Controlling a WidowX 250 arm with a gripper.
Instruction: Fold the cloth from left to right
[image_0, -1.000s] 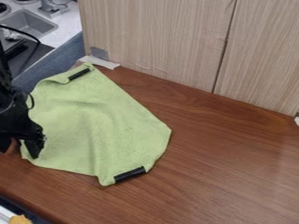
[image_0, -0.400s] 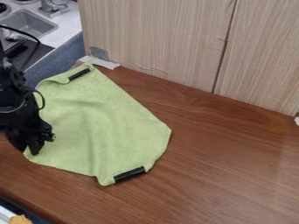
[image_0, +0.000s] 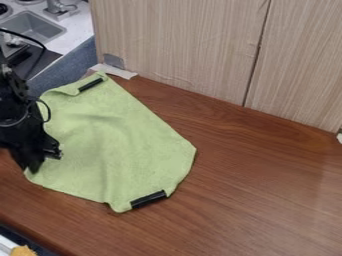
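The gripper (image_0: 31, 168) is at the left edge of the view, low over the wooden surface. Its fingers are together at the left corner of the green cloth (image_0: 113, 145) and look shut on it. The cloth lies mostly flat, with soft wrinkles and a small fold along its upper left edge. One black strip (image_0: 91, 84) is at its top corner and another black strip (image_0: 148, 199) at its bottom corner. The gripper's body covers part of the cloth's left edge.
Wood-grain panels (image_0: 180, 45) stand behind the brown table (image_0: 267, 185). A grey sink (image_0: 32, 26) is at the upper left, and a white tray edge with an orange-brown item (image_0: 23, 251) at the bottom left.
The gripper's fingers were apart and have come together at the cloth's left corner. The arm has shifted slightly, while the rest of the cloth looks the same.
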